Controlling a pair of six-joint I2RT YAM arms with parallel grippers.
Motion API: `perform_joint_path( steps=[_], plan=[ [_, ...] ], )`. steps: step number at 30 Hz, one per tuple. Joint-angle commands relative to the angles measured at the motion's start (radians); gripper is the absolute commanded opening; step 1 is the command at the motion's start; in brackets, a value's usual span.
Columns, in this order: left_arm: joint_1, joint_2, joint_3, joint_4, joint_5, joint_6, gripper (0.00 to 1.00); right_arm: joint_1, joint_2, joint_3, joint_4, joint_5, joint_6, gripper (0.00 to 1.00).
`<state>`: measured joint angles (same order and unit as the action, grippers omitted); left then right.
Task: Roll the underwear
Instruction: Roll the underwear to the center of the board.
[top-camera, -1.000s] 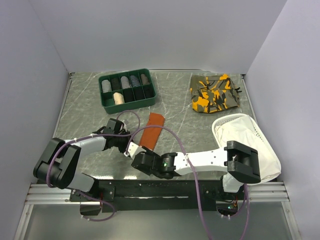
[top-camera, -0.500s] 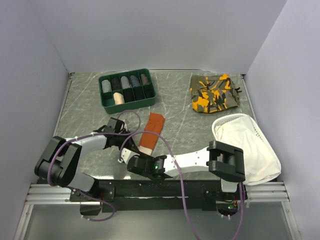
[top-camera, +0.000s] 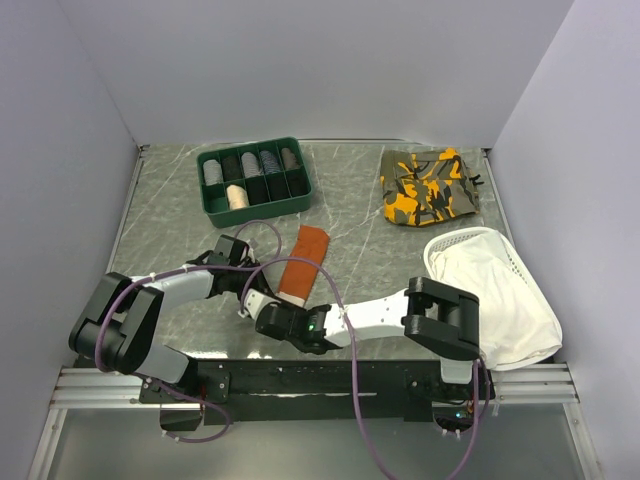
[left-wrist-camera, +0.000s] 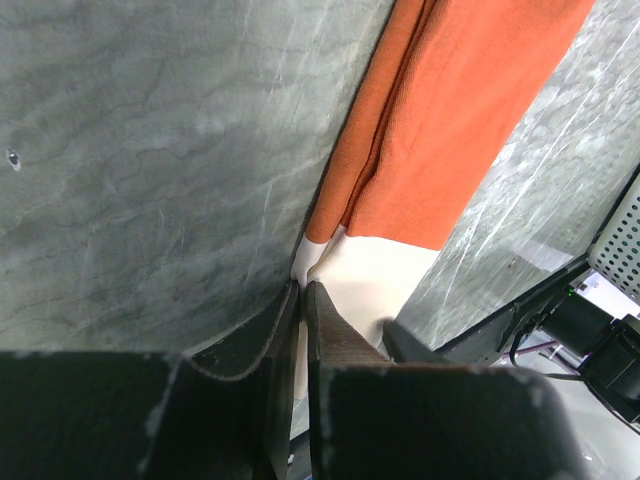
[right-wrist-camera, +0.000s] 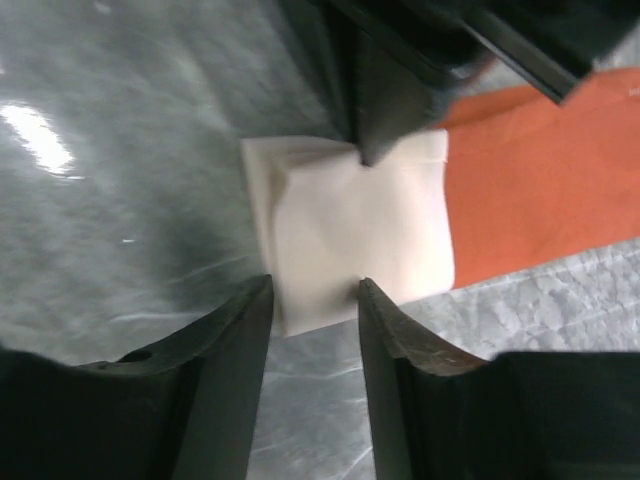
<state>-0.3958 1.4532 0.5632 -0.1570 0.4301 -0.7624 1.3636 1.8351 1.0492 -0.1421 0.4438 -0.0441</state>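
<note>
The underwear (top-camera: 303, 258) lies folded into a narrow rust-orange strip (left-wrist-camera: 460, 120) on the grey table, its cream waistband panel (right-wrist-camera: 350, 225) at the near end. My left gripper (left-wrist-camera: 302, 287) is shut on the left corner of that cream panel, with pale cloth showing between the fingers. It sits at the strip's near-left end (top-camera: 252, 296). My right gripper (right-wrist-camera: 313, 290) is open and low on the table, its jaws straddling the near edge of the cream panel. From above it lies just below the strip's near end (top-camera: 272, 318). The left fingers (right-wrist-camera: 385, 110) grip the panel's left side.
A green divided tray (top-camera: 213, 201) holding rolled items stands at the back left. An orange-and-olive camouflage garment (top-camera: 432, 187) lies at the back right. A white mesh basket with a white cloth in it stands on the right side. Purple cables loop over both arms.
My right arm has swung left and brought its gripper up to the cream end of the underwear, with the jaws somewhat narrower. The left gripper has kept its place and grip.
</note>
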Motion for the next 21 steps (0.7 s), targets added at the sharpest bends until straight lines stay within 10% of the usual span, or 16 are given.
perform_joint_path(
  steps=[1, 11, 21],
  plan=[
    [0.000, 0.018, -0.013, -0.050, -0.050, 0.040, 0.13, -0.018, -0.010, -0.018, 0.030, -0.005, 0.003, 0.45],
    [0.000, 0.027, -0.008, -0.046, -0.045, 0.041, 0.13, -0.017, -0.028, -0.049, 0.016, -0.082, 0.032, 0.41],
    [0.000, 0.027, -0.006, -0.050, -0.054, 0.041, 0.13, -0.011, -0.017, -0.040, 0.013, -0.111, 0.035, 0.17]
  ],
)
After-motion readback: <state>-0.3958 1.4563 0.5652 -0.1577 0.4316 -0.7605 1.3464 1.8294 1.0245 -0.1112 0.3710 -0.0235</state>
